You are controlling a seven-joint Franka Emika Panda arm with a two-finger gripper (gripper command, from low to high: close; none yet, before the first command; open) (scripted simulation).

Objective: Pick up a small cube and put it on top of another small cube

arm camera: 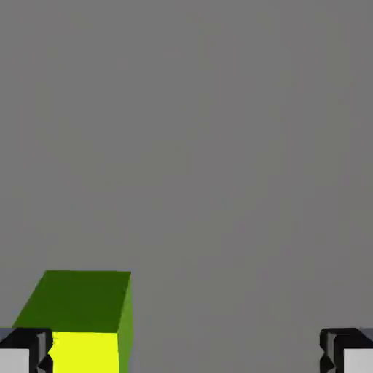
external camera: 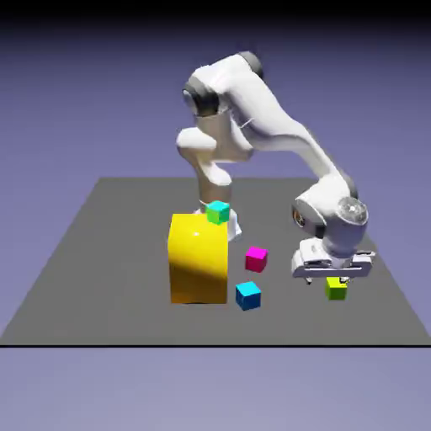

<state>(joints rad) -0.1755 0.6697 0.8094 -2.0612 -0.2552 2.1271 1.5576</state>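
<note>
Hanging low over the bench's right-hand part in the exterior view, the white two-fingered pincer (external camera: 328, 281) is released, its grey fingertips spread wide with nothing between them; the small lime yellow-green cube (external camera: 337, 289) sits on the dark grey flat bench (external camera: 126, 286), near its right edge and toward its front edge, partly hidden behind the hand's underside. In the hand view the same cube lies at the lower left, its lower left corner region overlapped by the left-hand fingertip, while the other fingertip stands well apart from it at the lower right; whether any finger touches the cube, I cannot tell. The white jointed arm (external camera: 261, 109) rises from near the bench's back edge and bends over toward the exterior view's right. Left of the middle stands a big glossy yellow block with a rounded upper face (external camera: 199, 261), and a small teal-green cube (external camera: 218, 212) shows at its upper right corner. Between that block and the pincer are two more small cubes, a magenta one (external camera: 257, 259) and, nearer the front edge, a bright blue one (external camera: 248, 295), the two apart from each other
</note>
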